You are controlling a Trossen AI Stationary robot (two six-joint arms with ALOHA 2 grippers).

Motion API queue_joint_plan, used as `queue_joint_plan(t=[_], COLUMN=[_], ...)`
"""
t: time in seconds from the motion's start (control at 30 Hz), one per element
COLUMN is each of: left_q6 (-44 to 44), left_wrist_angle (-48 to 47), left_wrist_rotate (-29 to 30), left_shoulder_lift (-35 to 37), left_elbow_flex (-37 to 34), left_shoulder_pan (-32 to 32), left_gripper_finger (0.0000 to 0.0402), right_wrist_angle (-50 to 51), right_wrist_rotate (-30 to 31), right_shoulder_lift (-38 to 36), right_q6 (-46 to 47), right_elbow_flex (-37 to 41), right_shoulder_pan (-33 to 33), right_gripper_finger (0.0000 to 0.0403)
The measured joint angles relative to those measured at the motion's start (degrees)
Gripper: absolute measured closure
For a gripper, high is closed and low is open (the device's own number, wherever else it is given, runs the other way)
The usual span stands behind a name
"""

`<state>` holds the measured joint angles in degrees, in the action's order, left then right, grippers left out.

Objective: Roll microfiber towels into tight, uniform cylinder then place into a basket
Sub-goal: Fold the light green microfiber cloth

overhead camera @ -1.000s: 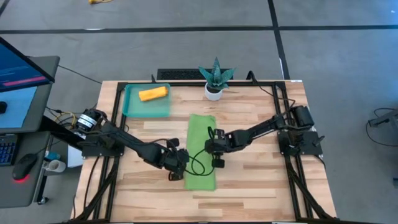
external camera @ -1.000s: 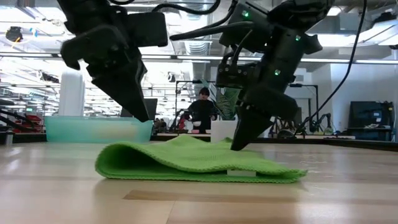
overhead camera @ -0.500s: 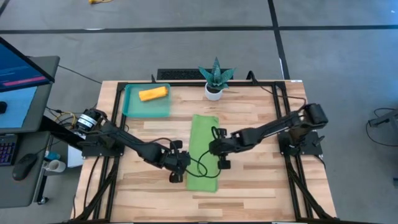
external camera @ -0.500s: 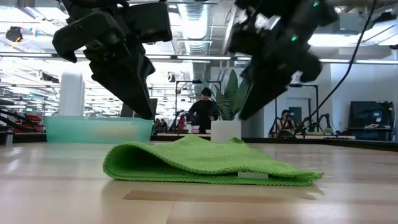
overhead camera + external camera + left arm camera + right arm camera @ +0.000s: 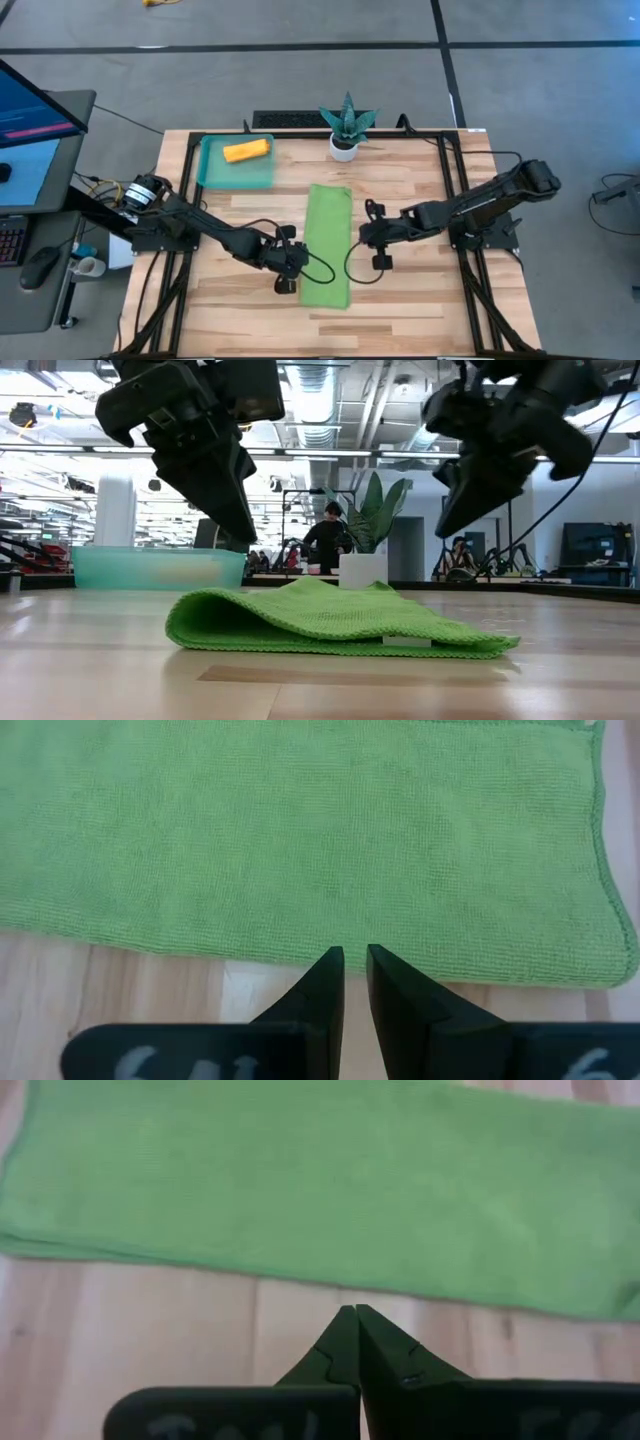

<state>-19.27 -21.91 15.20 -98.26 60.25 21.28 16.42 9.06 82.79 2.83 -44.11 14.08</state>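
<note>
Lime green towel, folded into a strip mid-table: soft, light, floppy; best pinched at a short end. Left pincer barely parted, right pincer shut, both empty.

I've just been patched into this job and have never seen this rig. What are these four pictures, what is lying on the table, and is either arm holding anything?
These are two dark robot arms at a wooden table. One picture looks straight down, one looks level across the tabletop, and the other two come from cameras on each wrist.

A lime green microfiber towel, folded into a long strip, lies flat mid-table. A rolled bright orange towel already sits in the shallow translucent teal plastic basket at the far left. A small white pot with a spiky green plant stands beside it.

The left gripper hovers at the strip's left edge, fingers narrowly apart. The right gripper sits off the strip's right edge, shut. Neither holds anything.
</note>
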Motion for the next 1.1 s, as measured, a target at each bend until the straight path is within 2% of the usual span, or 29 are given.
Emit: queue_joint_plan(t=[0.3,0.53,0.83,0.97,1.1], left_q6=[0.02,-0.02,-0.33,-2.41,-0.76], left_wrist_angle=[0.0,0.39,3.56,3.73,5.09], left_wrist_rotate=[0.32,0.52,0.57,-0.81,-2.36], left_shoulder_lift=[0.0,0.0,-0.02,-0.02,-0.8], left_elbow_flex=[0.0,0.0,0.0,0.0,0.0], left_shoulder_pan=[-0.02,-0.02,0.0,0.0,0.99], left_gripper_finger=[0.0361,0.0354,0.0301,0.0269,0.0249], right_wrist_angle=[-7.09,-13.61,-19.87,-22.87,-29.18], right_wrist_rotate=[0.33,5.4,5.4,5.42,5.13], right_shoulder_lift=[-0.19,-0.07,-0.09,0.33,3.66], right_q6=[6.33,9.09,9.24,9.24,8.15], right_elbow_flex=[2.19,2.29,2.29,2.29,2.25], right_shoulder_pan=[7.58,13.15,17.57,18.6,18.9], right_gripper_finger=[0.0384,0.0383,0.0369,0.0346,0.0312])
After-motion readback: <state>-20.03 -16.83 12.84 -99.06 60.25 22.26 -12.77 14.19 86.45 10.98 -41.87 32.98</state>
